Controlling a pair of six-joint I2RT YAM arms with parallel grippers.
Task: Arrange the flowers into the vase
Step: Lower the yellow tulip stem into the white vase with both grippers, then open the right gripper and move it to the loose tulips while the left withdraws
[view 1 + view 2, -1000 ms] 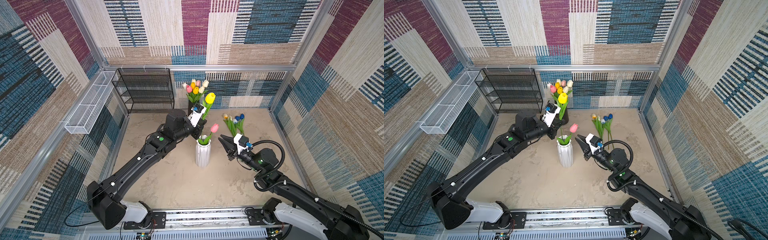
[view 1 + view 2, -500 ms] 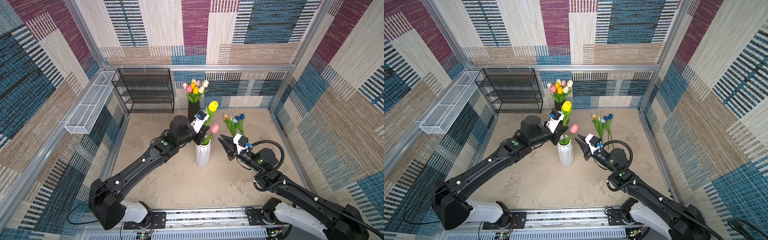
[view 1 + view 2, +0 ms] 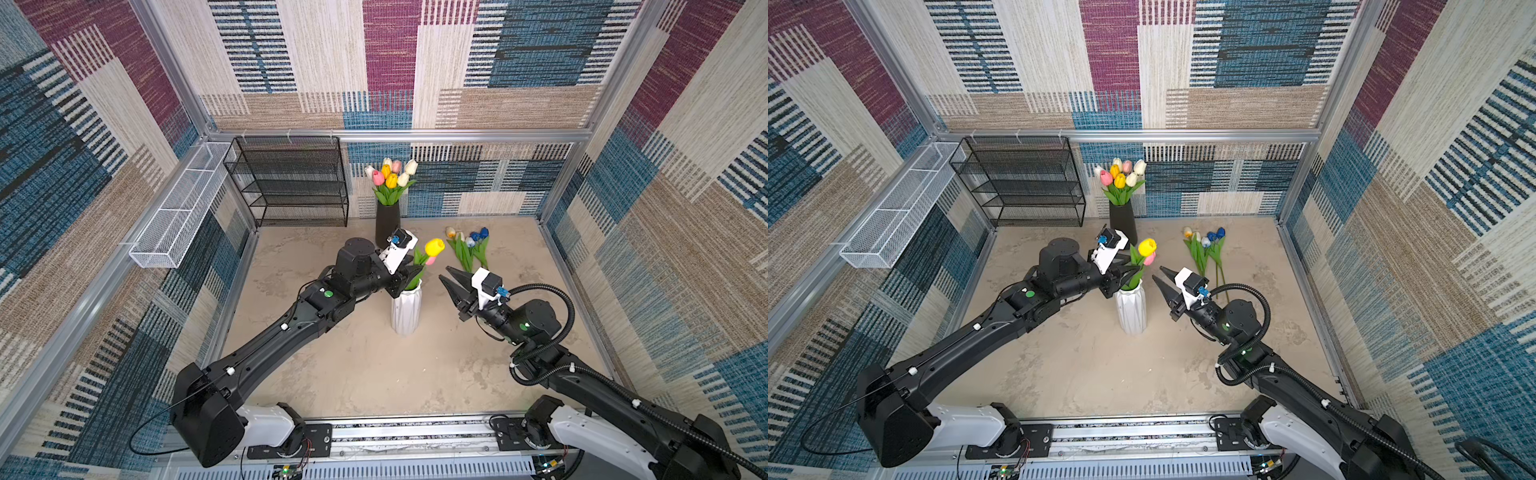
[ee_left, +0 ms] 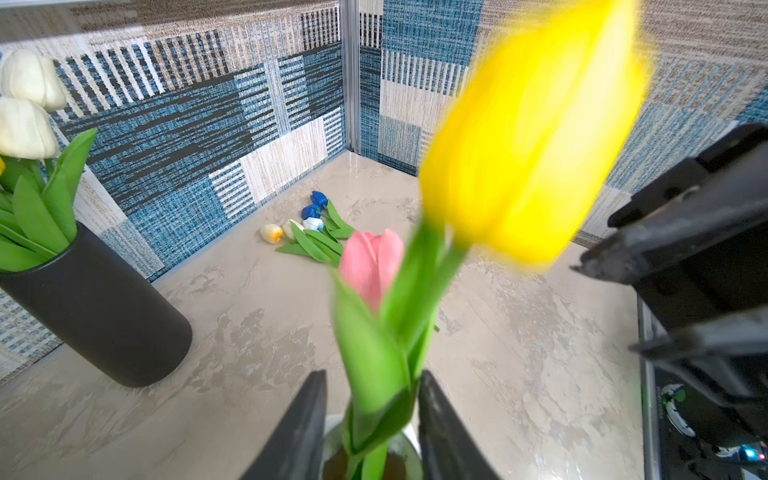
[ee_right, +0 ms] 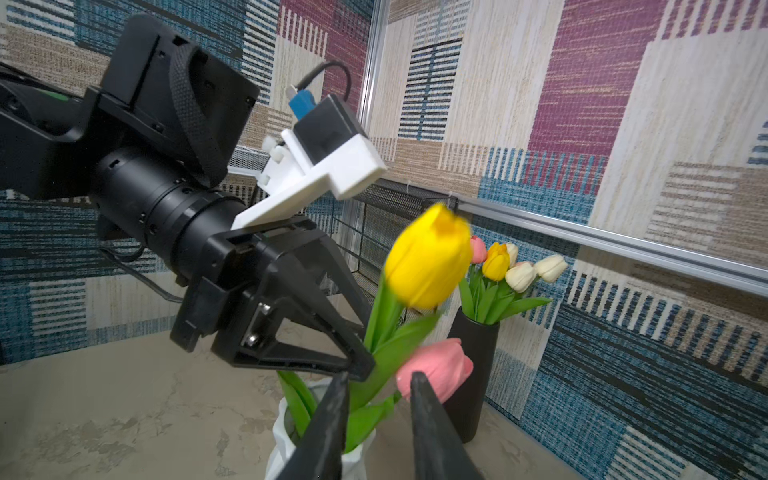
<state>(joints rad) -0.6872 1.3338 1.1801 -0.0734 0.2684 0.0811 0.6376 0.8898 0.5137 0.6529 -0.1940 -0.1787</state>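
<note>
Yellow tulip (image 3: 434, 247) was lowered from above into the white vase (image 3: 405, 311) at centre frame. The left gripper (image 3: 413, 272) was parted around its stem, and the right gripper (image 3: 444, 273) was held slightly open, empty.
</note>
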